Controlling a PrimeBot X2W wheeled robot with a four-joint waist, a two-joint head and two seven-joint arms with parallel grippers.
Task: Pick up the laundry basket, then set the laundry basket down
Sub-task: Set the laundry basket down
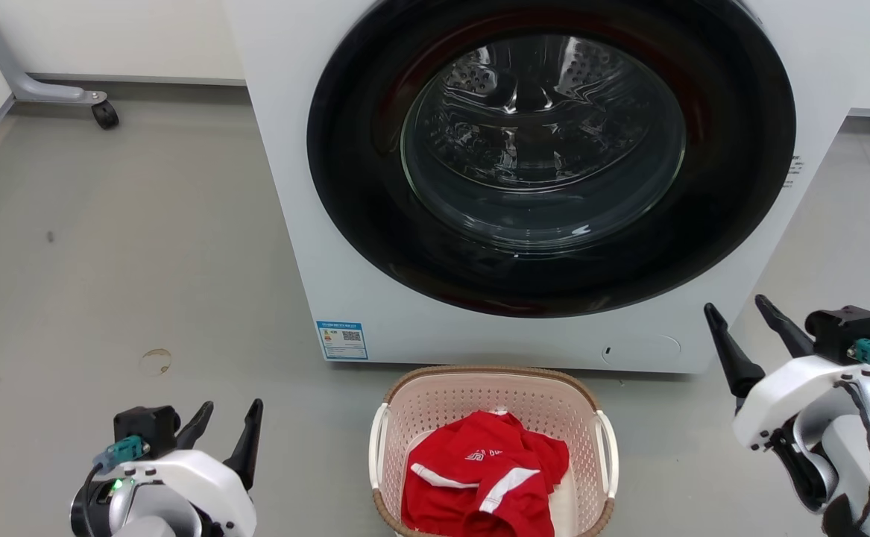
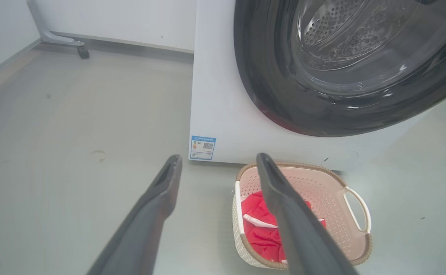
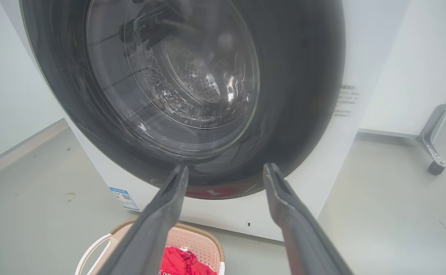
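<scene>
The basket is sitting on the floor just in front of the washer, low in the middle of the head view and lying between the two arms. A red garment is heaped inside it. The left gripper is hovering off the basket's left side, its jaws standing apart and holding nothing. The right gripper is hanging off the right side, likewise parted and empty. It is pointing more at the washer's door than at the basket, which is sitting at the bottom edge of the right wrist view. Neither gripper is touching the basket. The basket is offering one white loop to each arm, with the left handle facing the left gripper and the right handle facing the right one. Its long axis is probably running left to right along the washer's front, but the near end is being cut off by the head view's bottom edge, so this is uncertain. The left gripper is looking the nearer of the two, being lower and closer in beside its handle. The coming move is likely calling for each gripper to travel inward and down to its own handle, the right having the longer way to go.
</scene>
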